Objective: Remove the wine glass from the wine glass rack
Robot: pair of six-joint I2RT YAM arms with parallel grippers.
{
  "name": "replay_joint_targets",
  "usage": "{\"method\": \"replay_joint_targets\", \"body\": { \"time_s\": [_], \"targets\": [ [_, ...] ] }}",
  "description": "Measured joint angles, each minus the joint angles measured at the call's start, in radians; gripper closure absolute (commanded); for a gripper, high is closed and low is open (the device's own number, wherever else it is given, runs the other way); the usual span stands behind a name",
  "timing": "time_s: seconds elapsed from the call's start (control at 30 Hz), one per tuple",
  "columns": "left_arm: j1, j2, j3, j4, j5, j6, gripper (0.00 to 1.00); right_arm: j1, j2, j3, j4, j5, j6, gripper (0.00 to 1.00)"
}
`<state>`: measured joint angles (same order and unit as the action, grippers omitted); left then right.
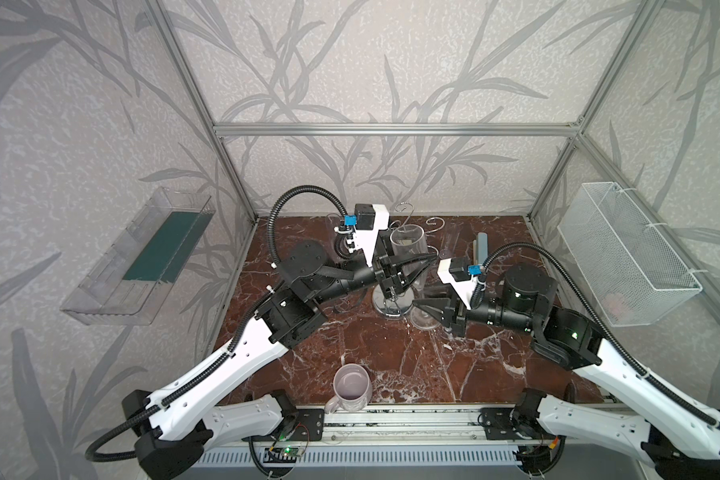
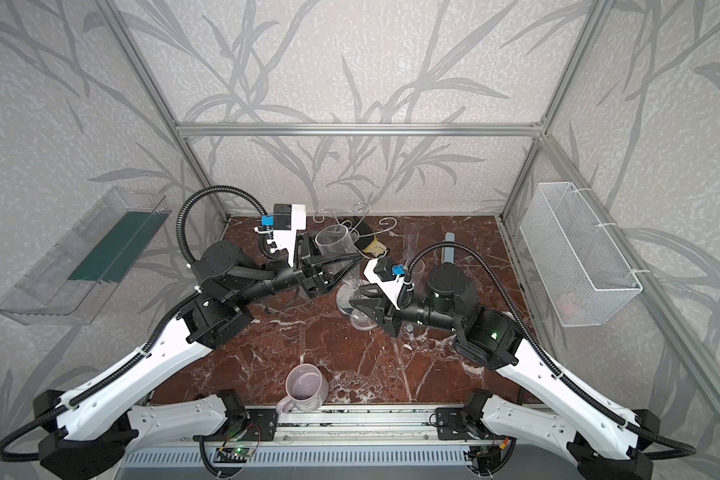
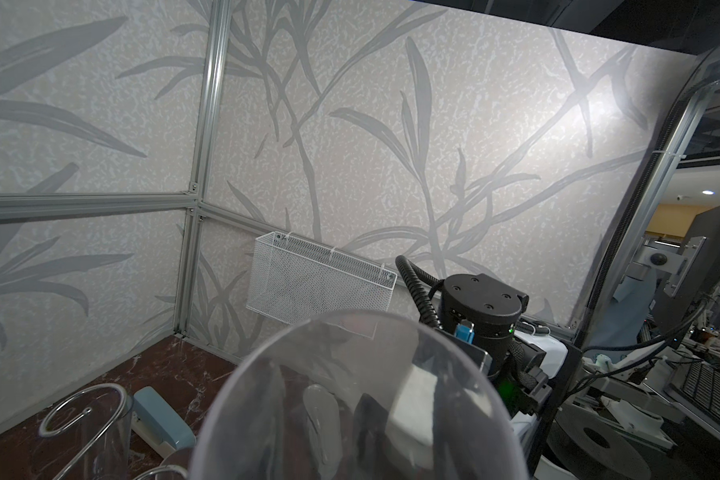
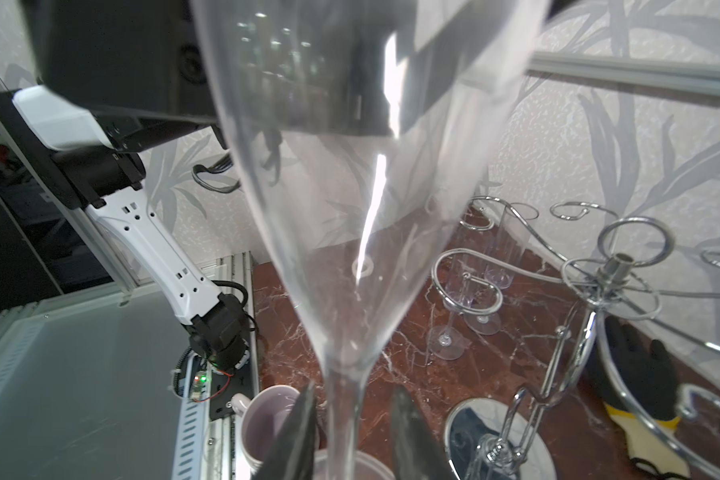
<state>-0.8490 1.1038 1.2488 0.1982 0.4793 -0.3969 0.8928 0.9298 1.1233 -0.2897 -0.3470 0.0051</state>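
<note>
Showing marble tabletop (image 1: pixel 391 353) bearing wine glass rack (image 4: pixel 466 424) | leaf wallpaper (image 1: pixel 350 62) | mesh basket (image 1: pixel 628 253)

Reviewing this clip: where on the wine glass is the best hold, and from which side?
The stem, low, just above the foot, coming from the right arm's side, where the rack does not block it. The wine glass is upright, its bowl wide and tapering. The stem is thin, and the right gripper has open jaws either side of it.

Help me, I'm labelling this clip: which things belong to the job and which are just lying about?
Job: wine glass, wine glass rack, left pincer, right pincer.
Lying about: mug, glove, stapler, mesh basket, clear wall bin.
</note>
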Motion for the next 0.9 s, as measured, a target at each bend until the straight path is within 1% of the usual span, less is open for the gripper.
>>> {"method": "replay_joint_targets", "body": {
  "time_s": [0.07, 0.2, 0.53, 0.7, 0.9],
  "targets": [
    [0.000, -0.006, -0.016, -0.008, -0.008, 0.000, 0.60, 0.002, -0.008, -0.007, 0.009, 0.010, -0.003, 0.38],
    [-0.001, -0.044, -0.051, -0.043, -0.035, 0.004, 0.60, 0.003, -0.035, -0.024, 0.023, 0.035, -0.009, 0.33],
    [-0.001, -0.211, -0.117, -0.167, -0.138, 0.048, 0.61, 0.003, -0.132, -0.043, 0.078, 0.130, -0.036, 0.30],
    [-0.001, -0.319, -0.195, -0.252, -0.238, 0.076, 0.62, 0.003, -0.169, -0.068, 0.085, 0.180, -0.049, 0.29],
    [-0.001, -0.454, -0.298, -0.351, -0.411, 0.119, 0.62, 0.003, -0.200, -0.087, 0.084, 0.225, -0.066, 0.29]
  ]
}}
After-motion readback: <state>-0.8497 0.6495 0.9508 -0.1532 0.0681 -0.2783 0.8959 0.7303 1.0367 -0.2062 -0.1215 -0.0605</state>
